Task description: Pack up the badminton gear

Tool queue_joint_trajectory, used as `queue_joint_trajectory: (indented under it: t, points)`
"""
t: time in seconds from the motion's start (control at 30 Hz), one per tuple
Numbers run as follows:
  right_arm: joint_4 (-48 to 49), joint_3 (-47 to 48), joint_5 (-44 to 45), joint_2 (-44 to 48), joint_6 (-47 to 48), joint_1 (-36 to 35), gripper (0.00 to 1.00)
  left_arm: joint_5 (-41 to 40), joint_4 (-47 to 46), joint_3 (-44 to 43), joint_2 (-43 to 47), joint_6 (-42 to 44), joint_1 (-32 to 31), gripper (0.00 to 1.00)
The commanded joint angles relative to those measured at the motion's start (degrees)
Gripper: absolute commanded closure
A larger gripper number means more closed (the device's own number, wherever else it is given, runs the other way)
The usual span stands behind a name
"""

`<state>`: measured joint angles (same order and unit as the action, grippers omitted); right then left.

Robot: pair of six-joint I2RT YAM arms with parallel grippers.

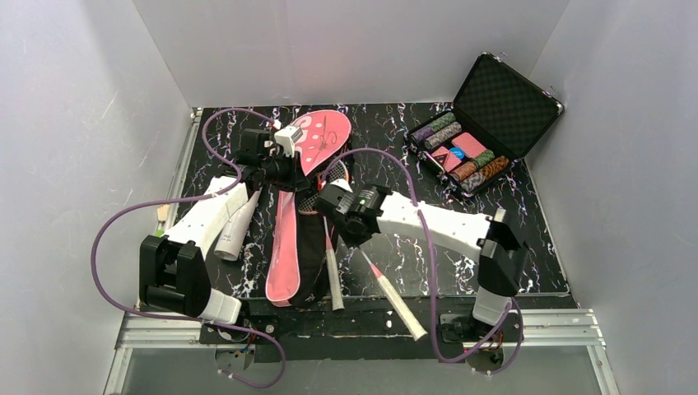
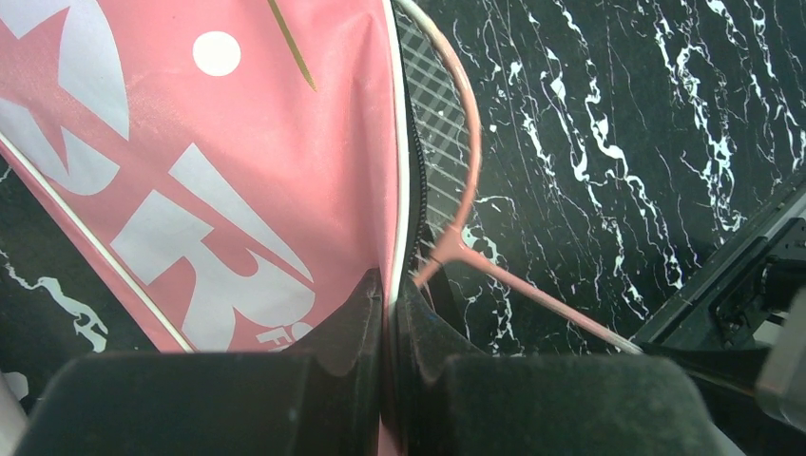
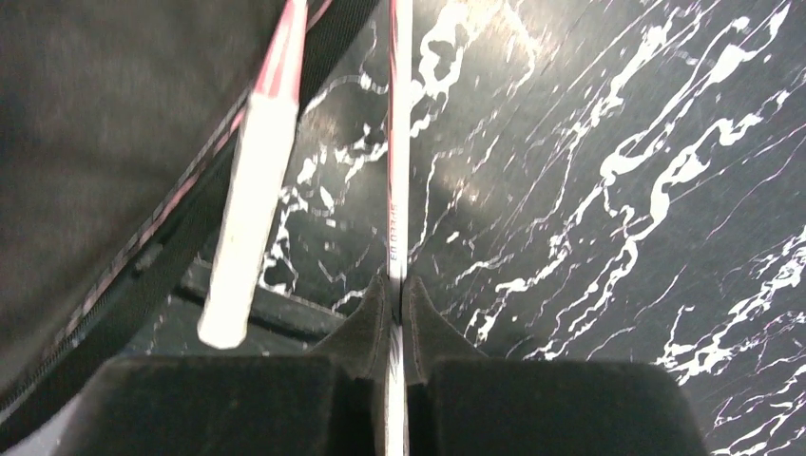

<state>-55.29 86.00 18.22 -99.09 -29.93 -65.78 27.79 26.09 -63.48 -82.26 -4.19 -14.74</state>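
The pink "SPORT" bag [image 1: 284, 247] lies open in the middle, its flap [image 1: 319, 136] raised at the far end. My left gripper [image 1: 288, 169] is shut on the flap's edge; the left wrist view shows the jaws [image 2: 392, 294] pinching the pink cloth [image 2: 238, 190], with a pink racket frame [image 2: 466, 190] beside it. My right gripper [image 1: 331, 199] is shut on a racket's thin shaft [image 3: 397, 190]. The other racket's white handle [image 3: 247, 218] lies to its left. Two white handles [image 1: 333, 276] [image 1: 403, 304] point towards the near edge. The white-grey tube [image 1: 239, 226] lies under my left arm. No shuttlecocks show.
An open black case [image 1: 494, 107] with patterned chip rolls [image 1: 461, 152] stands at the back right. The bag's black inside [image 3: 95, 142] fills the left of the right wrist view. A metal rail [image 1: 362, 325] runs along the near edge. Grey walls enclose the table.
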Motion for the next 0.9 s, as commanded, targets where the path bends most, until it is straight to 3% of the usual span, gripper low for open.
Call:
queue_joint_trajectory:
  t: [0.0,0.3,0.57,0.73,0.83,0.87]
  points:
    - [-0.7,8.0,5.1,-3.6,0.4,2.3,0.99,5.0,-0.4,-0.6,3.7,0.6,-0.5,1.0]
    - [0.9,14.5,3.7,-8.1,-0.1,7.1,0.99,6.9,-0.4,0.5,4.3,0.9,-1.4,1.0]
    - [2.4,24.8,2.8,-17.5,-0.9,7.9,0.99,8.9,0.1,0.3,4.7,0.9,-2.3,1.0]
    - [7.0,23.7,0.5,-19.5,-4.3,9.3,0.99,9.1,0.5,0.4,4.7,1.2,-2.4,1.0]
    - [13.7,18.3,-5.1,-17.8,-6.0,10.2,0.98,9.1,0.6,0.4,4.6,1.2,-2.5,1.0]
    - [16.2,15.9,-7.5,-16.7,-6.6,10.6,0.88,9.2,0.5,0.4,4.5,1.2,-2.5,1.0]
